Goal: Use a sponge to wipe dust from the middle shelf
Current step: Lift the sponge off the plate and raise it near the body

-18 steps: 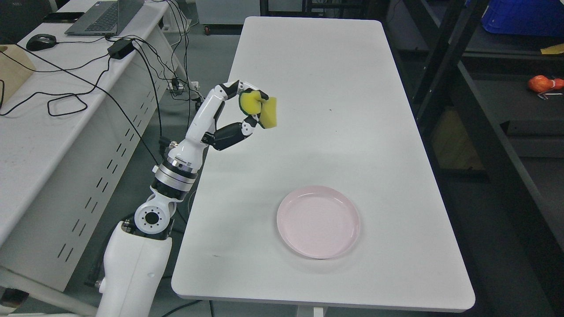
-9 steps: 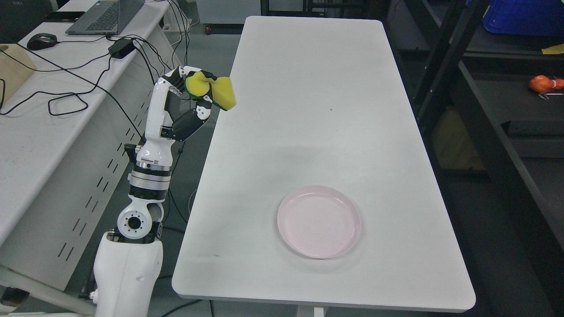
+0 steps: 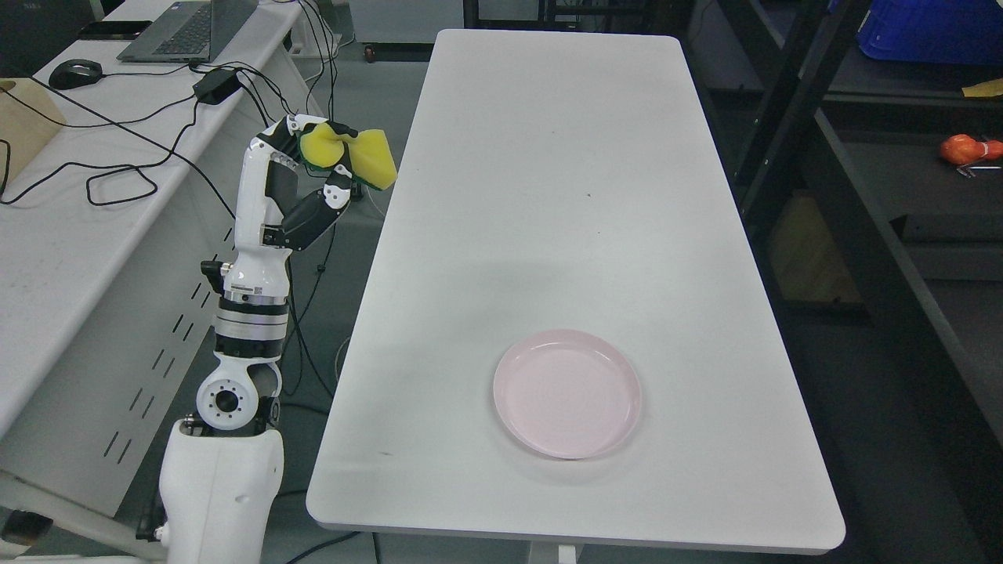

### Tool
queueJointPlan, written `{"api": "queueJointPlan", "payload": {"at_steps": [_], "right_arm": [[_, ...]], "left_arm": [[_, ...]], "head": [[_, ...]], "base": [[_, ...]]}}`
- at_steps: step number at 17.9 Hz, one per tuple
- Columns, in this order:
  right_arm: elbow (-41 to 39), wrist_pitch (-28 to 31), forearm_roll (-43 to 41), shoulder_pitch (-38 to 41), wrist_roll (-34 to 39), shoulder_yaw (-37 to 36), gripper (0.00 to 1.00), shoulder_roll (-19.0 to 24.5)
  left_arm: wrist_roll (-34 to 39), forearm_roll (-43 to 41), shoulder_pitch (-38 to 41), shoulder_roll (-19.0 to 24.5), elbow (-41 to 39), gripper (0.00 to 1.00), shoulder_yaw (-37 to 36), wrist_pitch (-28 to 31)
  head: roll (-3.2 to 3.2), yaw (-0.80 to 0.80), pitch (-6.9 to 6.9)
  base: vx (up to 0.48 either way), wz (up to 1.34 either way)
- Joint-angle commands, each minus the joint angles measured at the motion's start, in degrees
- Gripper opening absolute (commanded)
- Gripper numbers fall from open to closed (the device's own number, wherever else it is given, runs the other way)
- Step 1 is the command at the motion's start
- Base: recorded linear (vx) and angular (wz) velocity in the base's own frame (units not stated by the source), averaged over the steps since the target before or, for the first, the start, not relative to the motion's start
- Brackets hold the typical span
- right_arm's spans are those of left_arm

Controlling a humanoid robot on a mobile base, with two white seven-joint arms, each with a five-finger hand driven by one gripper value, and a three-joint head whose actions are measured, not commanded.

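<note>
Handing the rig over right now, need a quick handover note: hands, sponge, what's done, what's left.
Left hand: shut on the yellow sponge, raised off the left edge of the white table, over the gap beside the desk.
Right hand: not in view.
Pink plate: empty, near the table's front edge, untouched.
Dark shelving: at the right, across the table from the sponge.
Done: sponge is in hand.
Left: carry it to the middle shelf and wipe; no wiping visible yet.
</note>
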Motion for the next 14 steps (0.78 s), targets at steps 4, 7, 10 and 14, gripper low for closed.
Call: {"api": "queueJointPlan", "payload": {"at_steps": [4, 7, 10, 14], "right_arm": [[-1.0, 0.0, 0.0, 0.0, 0.0, 0.0, 1.0, -1.0], [-1.0, 0.0, 0.0, 0.0, 0.0, 0.0, 1.0, -1.0], [-1.0, 0.0, 0.0, 0.0, 0.0, 0.0, 1.0, -1.0], [-1.0, 0.0, 0.0, 0.0, 0.0, 0.0, 1.0, -1.0]], "left_arm": [[-0.2, -1.2, 3.2, 0.4, -0.5, 0.01, 2.4, 0.1], [-0.2, -1.2, 3.6, 0.4, -0.7, 0.01, 2.7, 0.3], [-0.2, -1.2, 3.5, 0.4, -0.7, 0.01, 2.8, 0.8], [-0.2, -1.2, 3.5, 0.4, -1.4, 0.01, 3.4, 1.9]], "head": [[0.0, 0.0, 0.0], [0.0, 0.0, 0.0], [0.0, 0.0, 0.0], [0.0, 0.0, 0.0]], "base": [[0.0, 0.0], [-0.004, 0.0], [-0.025, 0.0], [-0.07, 0.0]]}}
